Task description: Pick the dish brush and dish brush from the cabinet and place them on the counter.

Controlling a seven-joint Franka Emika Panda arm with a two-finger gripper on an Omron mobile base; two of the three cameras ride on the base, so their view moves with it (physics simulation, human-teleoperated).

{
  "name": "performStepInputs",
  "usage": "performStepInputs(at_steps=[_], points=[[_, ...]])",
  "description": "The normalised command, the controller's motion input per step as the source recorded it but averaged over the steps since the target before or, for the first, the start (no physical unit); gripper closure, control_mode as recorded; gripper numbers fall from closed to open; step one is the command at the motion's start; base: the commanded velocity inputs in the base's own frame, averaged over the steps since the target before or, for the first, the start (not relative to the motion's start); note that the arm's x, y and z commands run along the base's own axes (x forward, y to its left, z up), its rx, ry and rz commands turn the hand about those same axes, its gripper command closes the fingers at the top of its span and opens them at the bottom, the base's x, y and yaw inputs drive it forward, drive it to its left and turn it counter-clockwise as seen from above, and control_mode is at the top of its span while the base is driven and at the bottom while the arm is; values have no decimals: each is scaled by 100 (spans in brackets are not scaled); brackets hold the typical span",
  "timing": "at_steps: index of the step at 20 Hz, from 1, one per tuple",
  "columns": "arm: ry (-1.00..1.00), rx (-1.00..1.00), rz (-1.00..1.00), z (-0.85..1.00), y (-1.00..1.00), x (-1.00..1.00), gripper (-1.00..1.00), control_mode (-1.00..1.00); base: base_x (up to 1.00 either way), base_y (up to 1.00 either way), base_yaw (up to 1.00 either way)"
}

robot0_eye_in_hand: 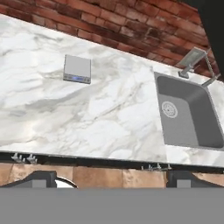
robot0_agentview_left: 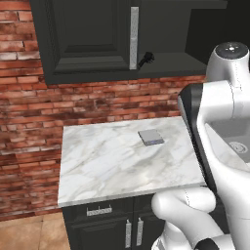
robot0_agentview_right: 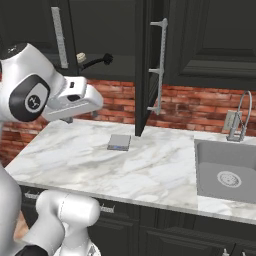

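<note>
While my hand hangs above the worktop, I record the following.

Jaws: spread wide, nothing between them; my two dark finger tips [robot0_eye_in_hand: 41,179] stand far apart at the bottom of the hand view.

Gripper: my gripper [robot0_eye_in_hand: 111,181] is clear of every object and looks down across the counter [robot0_eye_in_hand: 109,118] toward the brick wall [robot0_eye_in_hand: 131,26].

Counter: white marble with grey veins, bearing a flat grey square pad [robot0_eye_in_hand: 77,68] near the wall.

Pad: lying flat, well apart from my fingers, also seen from the left base view [robot0_agentview_left: 151,137] and the right base view [robot0_agentview_right: 119,142].

Black dish brush: on the dark inner shelf of the cabinet [robot0_agentview_right: 100,30], handle slanting, head [robot0_agentview_right: 105,59] toward the open side; seen from the left as well [robot0_agentview_left: 146,60].

Cream dish brush: small round pale head [robot0_agentview_right: 80,57] just beside the black one on the same shelf; its handle I cannot make out.

Cabinet door: one door [robot0_agentview_right: 142,65] swung open, edge-on, with a long silver bar handle [robot0_agentview_right: 161,65].

Sink: grey basin [robot0_eye_in_hand: 188,113] set into the counter, tap [robot0_agentview_right: 240,117] behind it.

Lower cupboards: black, under the counter edge [robot0_agentview_left: 105,222].
</note>
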Motion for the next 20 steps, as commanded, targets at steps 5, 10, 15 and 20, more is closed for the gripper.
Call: performStepInputs(at_steps=[5,10,15,20], points=[[-2,8,-1,9,24,15,-100,-100,0,0,0],[1,4,-1,2,16,26,-100,-100,0,0,0],[-2,-1,0,2,20,16,-100,-100,0,0,0],[-5,0,0,5,21,16,-100,-100,0,0,0]])
